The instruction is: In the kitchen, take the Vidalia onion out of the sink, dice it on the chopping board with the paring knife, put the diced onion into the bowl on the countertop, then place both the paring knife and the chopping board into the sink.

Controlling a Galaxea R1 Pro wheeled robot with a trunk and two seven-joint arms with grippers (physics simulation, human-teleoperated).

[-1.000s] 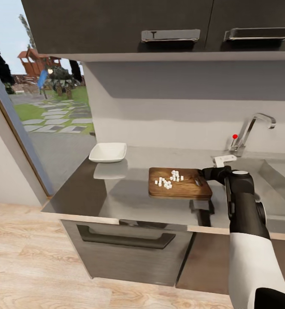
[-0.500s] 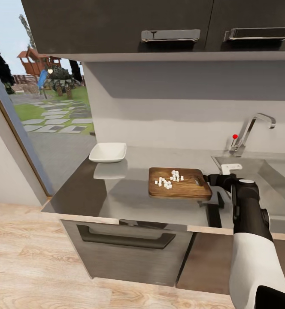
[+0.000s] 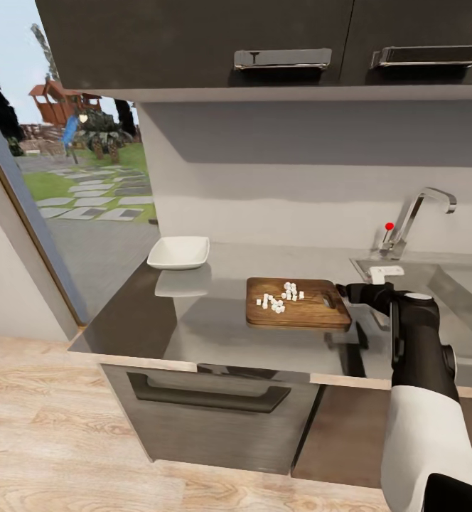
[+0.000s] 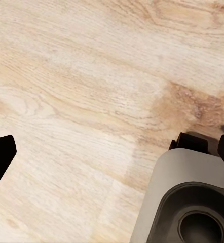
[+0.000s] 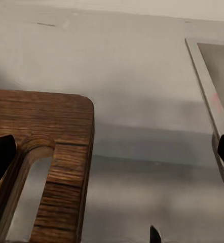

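Dark brown chopping board (image 3: 298,304) lying flat on the grey steel surface (image 3: 215,323), nearer its front edge than the wall, slot handle hole turned toward the sink (image 3: 458,295). Small heap of white diced onion (image 3: 281,296) resting on the middle of the board. Shallow white bowl (image 3: 179,252) standing well apart from the board, near the surface's left end and back toward the wall, its reflection showing on the steel just in front. Sink basin set into the surface at its right end, chrome faucet (image 3: 417,218) with a red knob rising behind it at the back edge.

Right hand (image 3: 344,290) hanging just beside the board's handle end, level with the board's right edge, between board and sink rim. Fingers spread wide, pinching nothing: in the right wrist view one dark fingertip (image 5: 0,158) overlapping the board's (image 5: 56,152) slotted corner, the other at the far edge by the sink rim (image 5: 208,91). Contact with the board: cannot tell.

Left hand (image 4: 112,152) pointing at pale wooden floor (image 4: 91,76), fingers spread apart, holding nothing.

Paring knife: cannot tell where.
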